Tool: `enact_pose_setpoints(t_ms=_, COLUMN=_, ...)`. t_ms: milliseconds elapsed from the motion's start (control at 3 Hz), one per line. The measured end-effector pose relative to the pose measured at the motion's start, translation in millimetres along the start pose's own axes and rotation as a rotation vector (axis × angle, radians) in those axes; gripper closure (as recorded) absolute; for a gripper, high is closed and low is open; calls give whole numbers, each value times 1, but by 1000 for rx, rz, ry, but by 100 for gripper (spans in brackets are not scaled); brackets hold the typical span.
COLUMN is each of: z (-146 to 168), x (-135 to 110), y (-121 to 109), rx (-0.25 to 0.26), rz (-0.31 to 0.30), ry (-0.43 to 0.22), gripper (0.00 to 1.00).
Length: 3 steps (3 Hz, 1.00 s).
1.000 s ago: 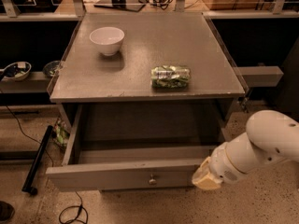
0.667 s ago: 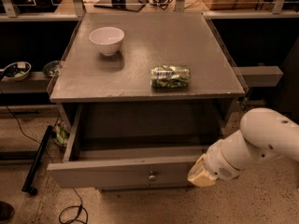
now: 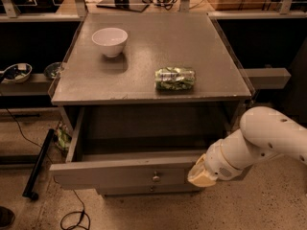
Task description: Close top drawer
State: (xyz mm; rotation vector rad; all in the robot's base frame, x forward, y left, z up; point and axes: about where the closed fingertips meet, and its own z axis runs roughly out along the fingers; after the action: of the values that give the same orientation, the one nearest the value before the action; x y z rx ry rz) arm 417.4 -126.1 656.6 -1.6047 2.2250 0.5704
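Observation:
The top drawer (image 3: 115, 173) stands pulled far out of the grey cabinet, and its inside looks empty. Its flat grey front has a small round metal knob (image 3: 156, 178) at the centre. My gripper (image 3: 200, 173), with a pale yellow tip on a white arm, is at the right end of the drawer front, touching or nearly touching it, to the right of the knob. A second knob (image 3: 151, 189) on a lower drawer shows just below the front.
On the cabinet top (image 3: 96, 83) stand a white bowl (image 3: 110, 40) at the back left and a green packet (image 3: 175, 78) near the front right. Dark shelves with bowls (image 3: 17, 72) are at the left. A black bar (image 3: 39, 164) and cables lie on the floor at the left.
My gripper has moved left and a little toward the cabinet along the drawer front. The drawer front has shifted slightly inward.

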Motion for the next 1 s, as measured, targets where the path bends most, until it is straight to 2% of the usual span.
enact_pose_setpoints(t_ms=1000, z=0, x=0, y=0, rx=0, rz=0, ry=0, gripper=14)
